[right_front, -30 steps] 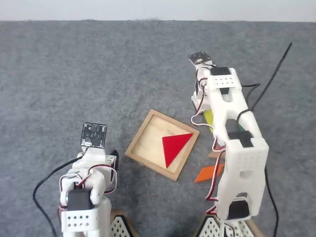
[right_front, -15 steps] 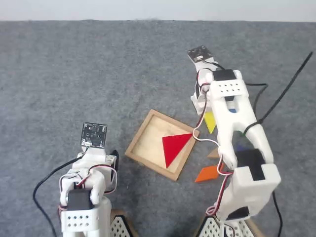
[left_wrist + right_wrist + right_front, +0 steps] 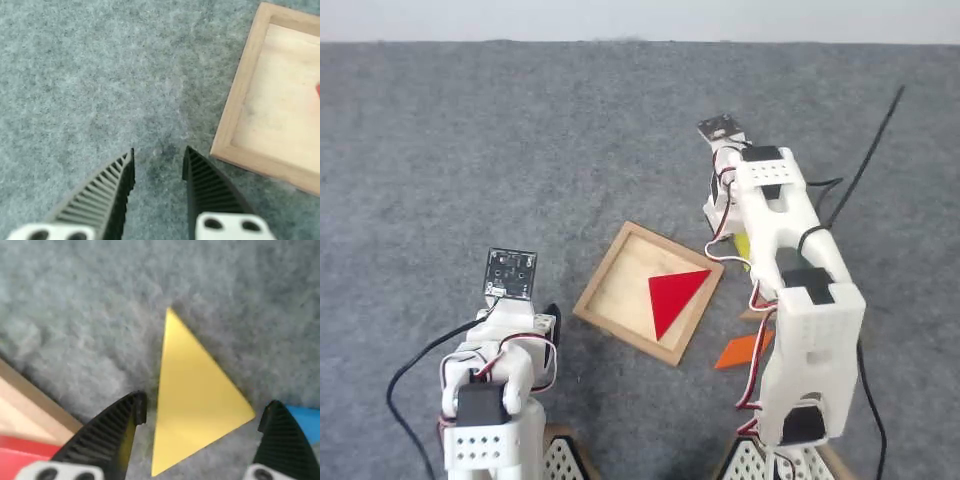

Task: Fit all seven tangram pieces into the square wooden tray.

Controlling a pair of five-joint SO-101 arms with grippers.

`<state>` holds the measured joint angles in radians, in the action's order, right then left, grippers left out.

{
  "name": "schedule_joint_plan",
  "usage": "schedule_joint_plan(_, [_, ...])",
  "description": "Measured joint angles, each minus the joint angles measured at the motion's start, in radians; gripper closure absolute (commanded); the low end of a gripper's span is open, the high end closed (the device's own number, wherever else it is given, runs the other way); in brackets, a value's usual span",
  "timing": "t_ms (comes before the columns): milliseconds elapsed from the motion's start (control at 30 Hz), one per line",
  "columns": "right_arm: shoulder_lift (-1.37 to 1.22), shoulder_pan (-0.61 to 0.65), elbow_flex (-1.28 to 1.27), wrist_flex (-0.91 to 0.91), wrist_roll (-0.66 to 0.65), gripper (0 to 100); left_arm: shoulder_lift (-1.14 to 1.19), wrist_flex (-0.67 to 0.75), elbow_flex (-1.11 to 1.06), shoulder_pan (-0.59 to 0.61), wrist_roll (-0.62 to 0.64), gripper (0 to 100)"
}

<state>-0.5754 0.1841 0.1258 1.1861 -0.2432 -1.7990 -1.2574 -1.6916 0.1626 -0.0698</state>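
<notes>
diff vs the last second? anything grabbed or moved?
The right arm swung its elbow out to the right half a second ago, baring more of the yellow triangle, and is now back over it, about where it began. Its claw is open astride that triangle; nothing was taken or let go. The left arm, tray, red triangle and orange piece stayed put.

Item 1: I log a grey felt mat (image 3: 500, 140), fibrous and mottled, lying flat and reaching both side edges of the high view. Item 2: I note a pale plain band (image 3: 640, 18) running along beyond the mat's far edge.
</notes>
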Motion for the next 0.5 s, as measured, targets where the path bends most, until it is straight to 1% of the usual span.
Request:
schedule_joint_plan(133, [-0.032,-0.008,0.029,0.000,0.000,76.2,0.000,0.000,0.000,0.002,0.000,85])
schedule_joint_plan(367, [-0.035,-0.011,0.037,0.000,0.000,81.2,0.000,0.000,0.000,0.002,0.000,85])
schedule_joint_plan(500, [-0.034,-0.015,0.046,0.011,0.000,81.2,0.000,0.000,0.000,0.000,0.000,85])
